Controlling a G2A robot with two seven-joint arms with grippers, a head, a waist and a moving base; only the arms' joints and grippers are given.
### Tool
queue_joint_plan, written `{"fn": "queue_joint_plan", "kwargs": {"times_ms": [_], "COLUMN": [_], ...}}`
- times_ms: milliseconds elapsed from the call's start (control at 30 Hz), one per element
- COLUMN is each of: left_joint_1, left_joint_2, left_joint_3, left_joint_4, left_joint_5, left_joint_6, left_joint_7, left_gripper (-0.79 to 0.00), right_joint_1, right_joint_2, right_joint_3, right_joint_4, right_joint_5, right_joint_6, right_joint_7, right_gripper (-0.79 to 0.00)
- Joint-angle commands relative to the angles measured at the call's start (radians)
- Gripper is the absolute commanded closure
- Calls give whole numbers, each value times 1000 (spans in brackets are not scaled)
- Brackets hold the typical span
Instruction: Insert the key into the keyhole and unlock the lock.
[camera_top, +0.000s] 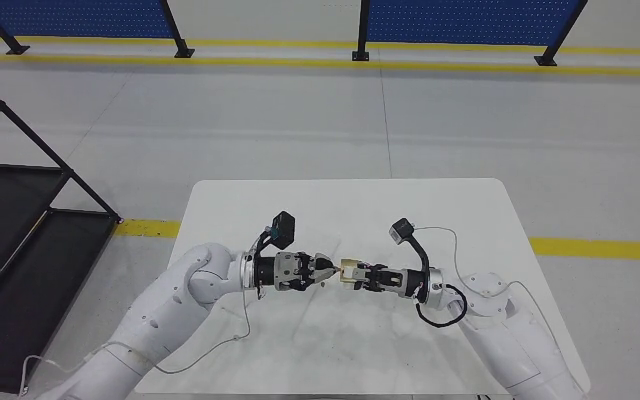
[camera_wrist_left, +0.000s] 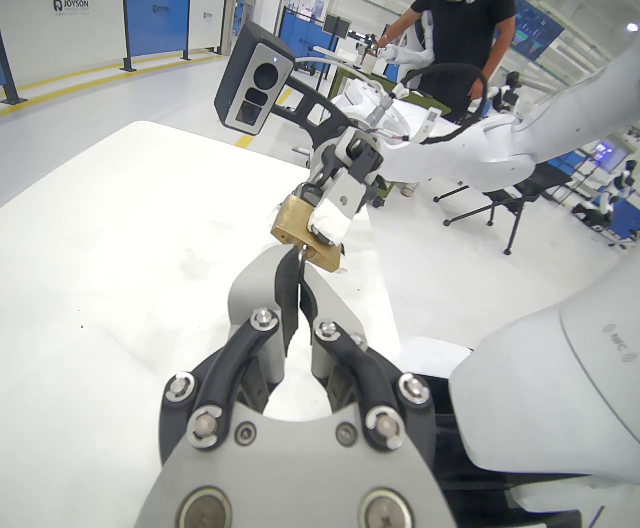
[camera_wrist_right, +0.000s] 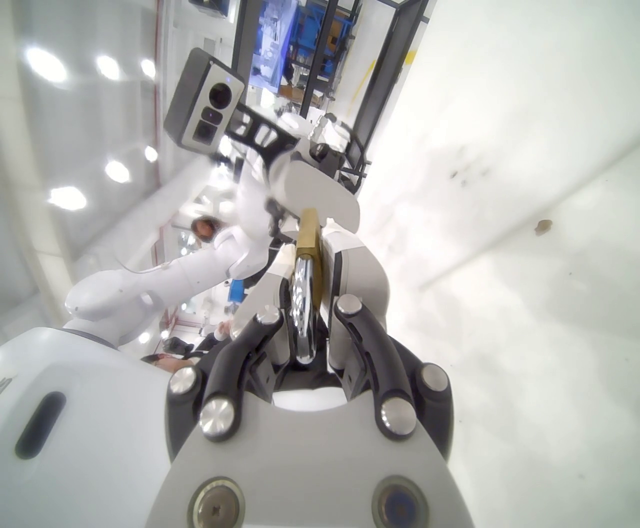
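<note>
Lock (camera_top: 349, 268) is held up off the white worktop (camera_top: 300, 205), roughly over the middle of it, where the two arms are set nose to nose. The right gripper (camera_top: 366, 272) is clamped on the brass body from both sides. One white-wrapped finger (camera_wrist_left: 330, 222) is laid across the flat face, and the shiny shackle (camera_wrist_right: 304, 300) is pointed back between the fingers toward the wrist. The left gripper (camera_wrist_left: 298, 267) is pressed together on the key (camera_wrist_left: 303, 256), of which just a sliver of metal is seen past the dark pads.

So here's the bit that matters: the lock lies dead ahead of the left gripper with its bottom face turned at the key. The key's long axis is lined up roughly with the line from one gripper to the other. The tip is seen touching that bottom face right where the keyhole should be, but how deep it's seated can't be told. Probably the insert step is in hand, and a twist about that same axis is what's called for next. That'd be the left arm's job, since the key is held there.
</note>
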Motion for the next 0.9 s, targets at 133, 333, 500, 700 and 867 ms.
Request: {"fn": "queue_joint_plan", "kwargs": {"times_ms": [133, 333, 500, 700, 867], "left_joint_1": [38, 72, 99, 121, 141], "left_joint_2": [-6, -12, -14, -15, -15], "left_joint_3": [-17, -30, -39, -52, -66], "left_joint_4": [-34, -55, -69, -84, -106], "left_joint_5": [160, 279, 355, 408, 448], "left_joint_6": [42, 70, 85, 99, 126], "left_joint_7": [105, 214, 283, 327, 359], "left_gripper": [0, 0, 0, 0, 0], "right_joint_1": [0, 0, 0, 0, 0], "right_joint_2": [0, 0, 0, 0, 0], "right_joint_3": [0, 0, 0, 0, 0], "right_joint_4": [0, 0, 0, 0, 0], "right_joint_5": [0, 0, 0, 0, 0], "right_joint_6": [0, 0, 0, 0, 0], "right_joint_7": [0, 0, 0, 0, 0], "right_gripper": [0, 0, 0, 0, 0]}}
